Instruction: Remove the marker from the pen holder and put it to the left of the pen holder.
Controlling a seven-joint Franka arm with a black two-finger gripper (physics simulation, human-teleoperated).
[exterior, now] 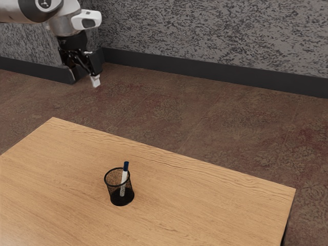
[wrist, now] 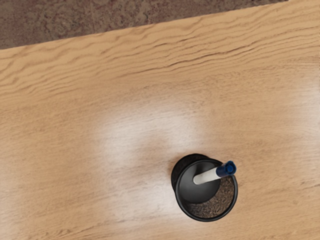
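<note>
Behind everything, we see a speckled grey wall (exterior: pixel 205 36) across the far side, with a dark baseboard (exterior: pixel 215 73) along its foot. In front of it lies a reddish-brown patterned floor (exterior: pixel 179 113). Our wooden table (exterior: pixel 205 205) takes up the near part of the scene, its grain wavy along the far edge, with one far corner toward the exterior view's left and another toward the exterior view's right. Our pale arm (exterior: pixel 31 10) comes in high at the exterior view's left, and at its end our black gripper (exterior: pixel 96 80) points downward, well apart from the pen holder (exterior: pixel 129 193). We cannot tell whether the gripper is apart or together. The pen holder is a round cup of black mesh with a dark base, standing upright on the table, nearer its left far corner than its right far corner in the exterior view. Smallest of all is the marker (exterior: pixel 124 178), with a white body and a dark blue cap. It is inside the pen holder, cap upward, leaning slightly toward the exterior view's right, the cap rising above the rim. In the wrist view we look down into the cup and see the cap cross over its rim.
</note>
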